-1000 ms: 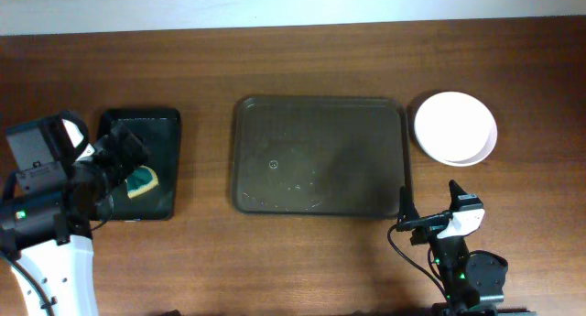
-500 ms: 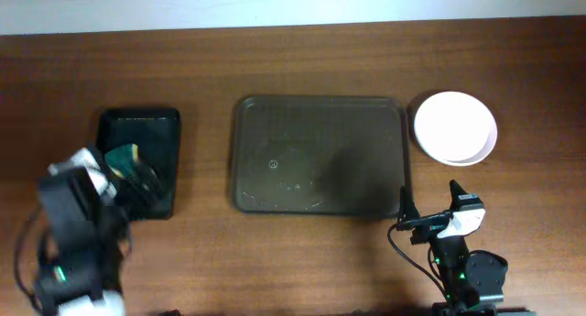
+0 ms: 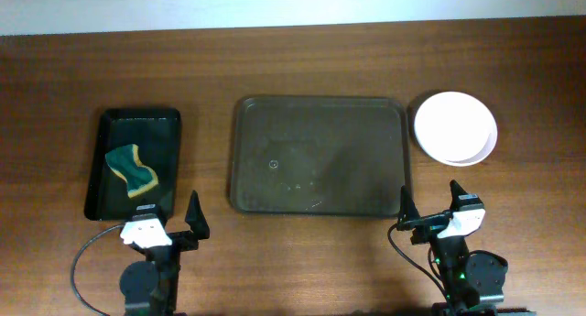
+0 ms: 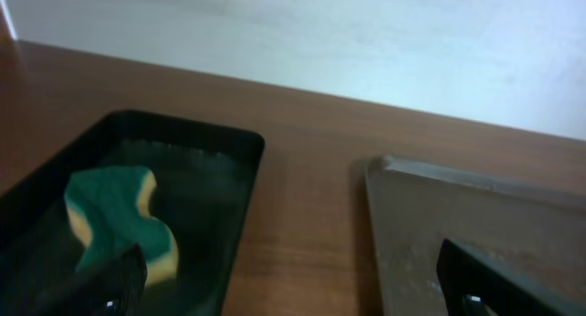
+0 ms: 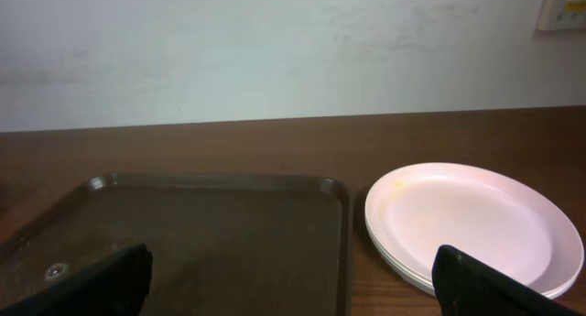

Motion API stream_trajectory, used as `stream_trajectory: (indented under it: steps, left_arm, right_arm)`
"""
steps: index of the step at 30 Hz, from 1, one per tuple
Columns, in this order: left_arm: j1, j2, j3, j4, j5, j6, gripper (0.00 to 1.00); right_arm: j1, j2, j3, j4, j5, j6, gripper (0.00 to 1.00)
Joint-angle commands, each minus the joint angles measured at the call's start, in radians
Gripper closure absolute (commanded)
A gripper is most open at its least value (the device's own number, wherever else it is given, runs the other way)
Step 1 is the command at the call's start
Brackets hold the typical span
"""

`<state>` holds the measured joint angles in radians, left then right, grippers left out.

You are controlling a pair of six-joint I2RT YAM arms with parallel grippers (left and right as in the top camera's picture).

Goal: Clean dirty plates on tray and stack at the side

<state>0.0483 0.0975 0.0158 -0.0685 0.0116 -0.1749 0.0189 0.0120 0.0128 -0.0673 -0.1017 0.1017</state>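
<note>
Both jaws spread, stacked plates (image 3: 455,127) beside tray (image 3: 318,156), ahead of right jaws

The plates (image 5: 472,226) lie stacked on the wooden table (image 5: 275,147), just beside the right edge of the tray (image 5: 211,226).

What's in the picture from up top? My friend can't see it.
A big brown tray with no plates on it sits in the middle; white plates are stacked right of it. At left, a small black tray holds a green-and-yellow sponge. The left pincer and right pincer sit open near the front edge.
</note>
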Motion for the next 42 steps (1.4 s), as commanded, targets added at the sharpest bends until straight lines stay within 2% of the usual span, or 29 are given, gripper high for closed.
stream_trajectory:
  steps: [1, 3, 5, 6, 7, 8, 12, 18, 42]
  left_arm:
    - [-0.030, -0.082, -0.007, -0.009, -0.095, 0.040, 0.01]
    - [-0.046, -0.093, -0.007, -0.011, -0.095, 0.120, 0.01]
    - [-0.046, -0.093, -0.007, -0.008, -0.096, 0.143, 0.01]
    - [-0.046, -0.093, -0.006, -0.013, -0.076, 0.199, 0.01]
    - [-0.053, -0.093, -0.006, -0.019, -0.034, 0.336, 0.01]
    - [-0.069, -0.093, -0.006, -0.019, -0.039, 0.353, 0.01]
    - [-0.106, -0.093, -0.006, -0.019, -0.033, 0.344, 0.01]
    - [-0.106, -0.093, -0.006, -0.015, -0.070, 0.133, 0.01]
    - [-0.100, -0.092, -0.006, -0.012, -0.079, 0.145, 0.01]
  right_arm:
    - [-0.006, -0.006, -0.007, -0.003, 0.005, -0.001, 0.02]
    - [-0.006, -0.006, -0.007, -0.003, 0.005, -0.001, 0.02]
    - [-0.006, -0.006, -0.007, -0.003, 0.005, -0.001, 0.02]
    - [-0.006, -0.006, -0.007, -0.003, 0.005, -0.001, 0.01]
    - [-0.006, -0.006, -0.007, -0.003, 0.005, -0.001, 0.02]
    - [-0.006, -0.006, -0.007, -0.003, 0.005, -0.001, 0.02]
    - [-0.006, -0.006, -0.007, -0.003, 0.005, -0.001, 0.02]
    - [-0.006, -0.006, -0.007, -0.003, 0.005, -0.001, 0.01]
    - [-0.006, -0.006, -0.007, -0.003, 0.005, -0.001, 0.02]
